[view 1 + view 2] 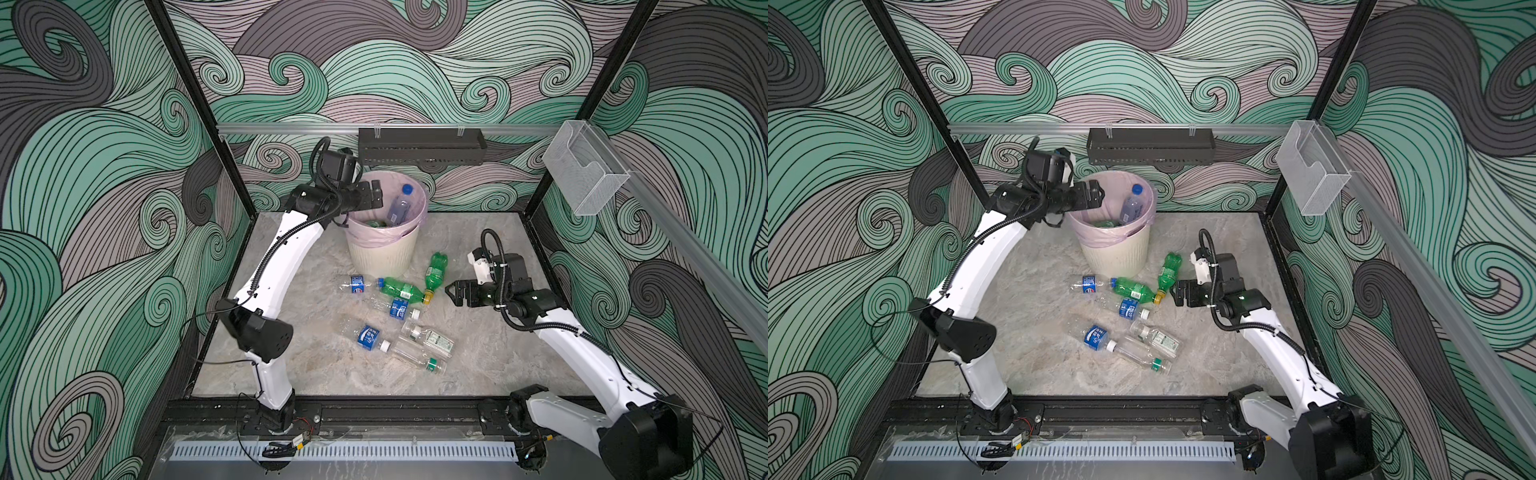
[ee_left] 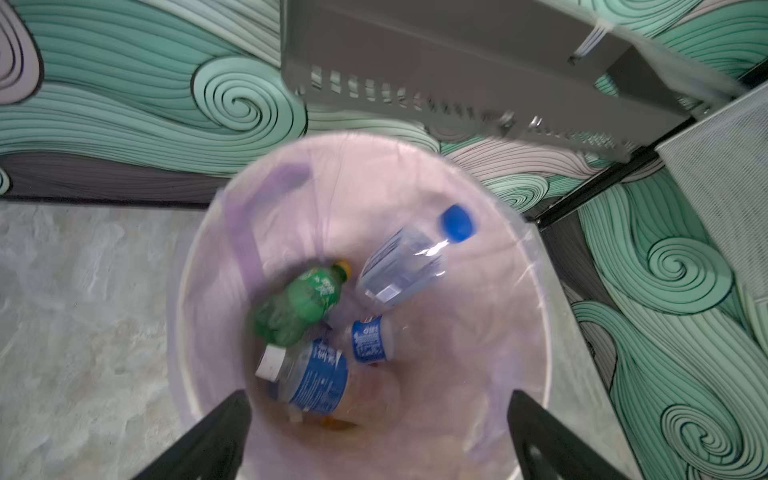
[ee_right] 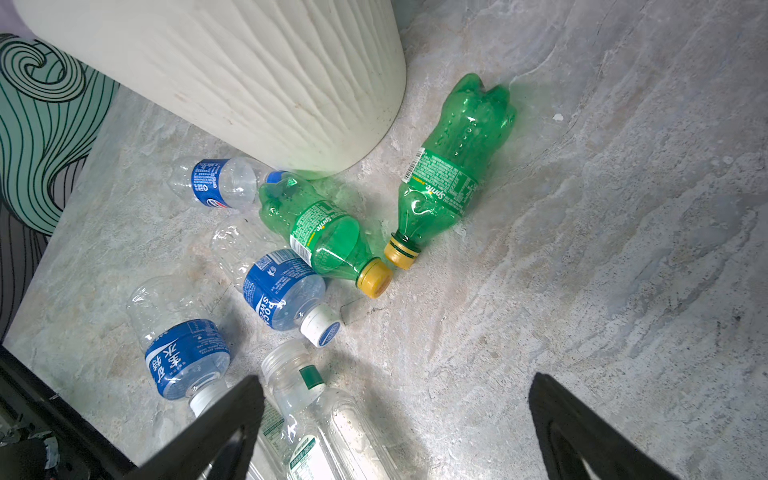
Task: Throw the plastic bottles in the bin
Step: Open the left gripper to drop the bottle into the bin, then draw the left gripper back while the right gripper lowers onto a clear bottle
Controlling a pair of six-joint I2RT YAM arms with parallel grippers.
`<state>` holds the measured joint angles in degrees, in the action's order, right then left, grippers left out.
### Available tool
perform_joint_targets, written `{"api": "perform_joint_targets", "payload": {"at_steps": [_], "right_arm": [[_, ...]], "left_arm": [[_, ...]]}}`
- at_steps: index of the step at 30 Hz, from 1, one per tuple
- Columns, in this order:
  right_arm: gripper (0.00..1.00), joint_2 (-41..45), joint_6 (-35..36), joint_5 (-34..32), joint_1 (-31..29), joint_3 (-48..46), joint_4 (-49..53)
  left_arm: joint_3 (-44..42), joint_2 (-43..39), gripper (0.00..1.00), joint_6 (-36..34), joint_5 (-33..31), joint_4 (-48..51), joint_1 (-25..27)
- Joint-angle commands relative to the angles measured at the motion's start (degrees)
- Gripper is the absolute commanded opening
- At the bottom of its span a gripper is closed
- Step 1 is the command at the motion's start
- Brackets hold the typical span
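Observation:
The cream ribbed bin [image 1: 384, 253] with its pink liner stands at the back of the table. My left gripper [image 1: 376, 192] hangs open over its rim, nothing between its fingers [image 2: 232, 419]. A clear blue-capped bottle [image 2: 409, 266] leans against the liner inside, above a green bottle [image 2: 297, 305] and two blue-labelled ones. Several plastic bottles lie on the table in front of the bin: two green ones [image 1: 435, 272] [image 1: 401, 289] and clear ones [image 1: 368, 336]. My right gripper [image 1: 451, 293] is open and empty, low, right of the green bottles [image 3: 453, 166].
A black perforated tray [image 1: 422, 145] hangs on the back wall just above the bin. A grey-white mesh box [image 1: 584, 168] is fixed to the right rail. Black frame posts and patterned walls close in the marbled table [image 1: 478, 374].

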<state>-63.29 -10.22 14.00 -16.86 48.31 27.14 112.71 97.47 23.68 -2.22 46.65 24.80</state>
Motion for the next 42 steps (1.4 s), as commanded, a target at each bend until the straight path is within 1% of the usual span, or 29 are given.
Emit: {"api": "perform_joint_targets", "payload": {"at_steps": [1,6,12,16,19,21,23,26,30,37,39,42], "right_arm": [[1.00,-0.87,2.79,0.14,-0.53,1.99,2.48],[1.00,-3.25,5.47,1.59,-2.80,5.19,5.14],[0.99,-7.35,9.05,3.64,-6.60,7.85,9.72],[0.96,-10.78,12.46,5.57,-10.28,9.29,13.47],[0.94,-13.54,13.34,2.45,-13.56,10.34,16.33],[0.90,-15.99,13.56,1.65,-15.11,11.17,18.68],[0.88,-18.12,13.65,0.94,-16.55,11.63,20.34],[0.87,-20.79,13.13,0.07,-18.73,11.46,20.68],[0.86,-23.36,12.01,-0.46,-21.22,10.83,20.29],[0.78,-24.75,7.85,-3.60,-22.25,9.08,19.45],[0.77,-25.35,6.81,-4.50,-22.26,8.85,19.18],[0.78,-26.16,5.75,-4.10,-22.38,8.14,18.01]], "left_arm": [[-11.49,-12.97,0.99,-0.61,0.76,-13.05,-0.47],[-20.88,-22.82,0.99,-1.53,-0.61,-8.65,-0.68],[-38.64,-35.41,0.99,-1.60,-4.59,-6.70,-0.92],[-46.52,-42.02,0.99,-0.97,-7.02,-3.65,-1.13],[-51.89,-46.62,0.99,0.40,-7.89,-2.49,-1.10],[-55.05,-49.24,0.99,1.84,-8.28,-2.03,-1.24],[-57.39,-51.03,0.99,2.95,-8.96,-1.51,-1.17],[-59.99,-53.03,0.99,3.83,-10.37,-0.54,-1.22],[-60.94,-53.61,0.99,4.15,-13.07,1.26,-1.24],[-61.83,-53.26,0.99,4.11,-14.13,2.09,-1.24],[-62.48,-53.17,0.99,4.43,-13.99,1.62,-1.26],[-62.72,-52.67,0.99,4.42,-13.86,1.38,-1.21]]}}
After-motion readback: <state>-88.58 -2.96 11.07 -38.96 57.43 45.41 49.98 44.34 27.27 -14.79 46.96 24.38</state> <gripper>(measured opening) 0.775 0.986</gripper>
